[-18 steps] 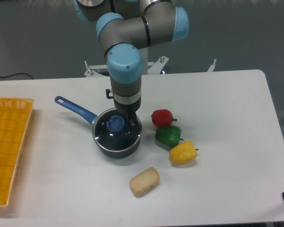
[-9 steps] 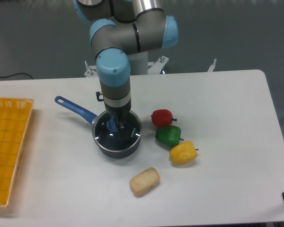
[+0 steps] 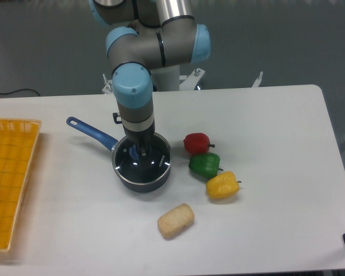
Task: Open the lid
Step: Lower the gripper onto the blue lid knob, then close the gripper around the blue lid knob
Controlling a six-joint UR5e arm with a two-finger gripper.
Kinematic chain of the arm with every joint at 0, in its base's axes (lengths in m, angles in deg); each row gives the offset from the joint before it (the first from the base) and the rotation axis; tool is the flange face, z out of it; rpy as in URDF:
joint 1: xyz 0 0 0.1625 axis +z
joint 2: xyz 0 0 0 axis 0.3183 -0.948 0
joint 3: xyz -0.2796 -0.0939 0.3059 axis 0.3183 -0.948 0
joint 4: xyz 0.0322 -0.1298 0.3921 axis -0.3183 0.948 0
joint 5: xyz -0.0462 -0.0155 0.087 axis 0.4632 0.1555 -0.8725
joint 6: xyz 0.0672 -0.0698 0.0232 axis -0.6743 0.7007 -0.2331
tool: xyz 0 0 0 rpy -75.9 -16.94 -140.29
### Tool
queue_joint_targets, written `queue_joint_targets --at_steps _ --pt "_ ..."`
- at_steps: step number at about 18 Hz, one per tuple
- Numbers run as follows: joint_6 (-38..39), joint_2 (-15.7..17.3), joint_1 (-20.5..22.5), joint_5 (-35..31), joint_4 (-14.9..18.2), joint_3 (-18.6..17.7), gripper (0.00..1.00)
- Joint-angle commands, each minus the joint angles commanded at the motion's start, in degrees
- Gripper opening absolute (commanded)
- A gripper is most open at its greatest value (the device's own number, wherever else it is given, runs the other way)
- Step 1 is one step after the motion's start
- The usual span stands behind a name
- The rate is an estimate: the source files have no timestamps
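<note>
The lid, a glass disc with a metal rim, lies flat on the dark-blue saucepan, whose long handle points to the upper left. The lid's blue knob shows partly just left of my fingers. My gripper points straight down over the middle of the lid, with its dark fingers just right of the knob's visible part. The jaws look open and hold nothing.
A red pepper, a green pepper and a yellow pepper lie in a row right of the pan. A beige bread-like piece lies in front of it. A yellow basket stands at the left edge.
My gripper has moved left from the lid's right side to above its centre, and now stands over the blue knob. The lid and pan have not moved.
</note>
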Motion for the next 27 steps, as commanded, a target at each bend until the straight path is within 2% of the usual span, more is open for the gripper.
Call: queue_joint_targets --at_steps 27 --pt "0.3 -2.1 -1.4 -1.9 -1.4 -0.7 0.99"
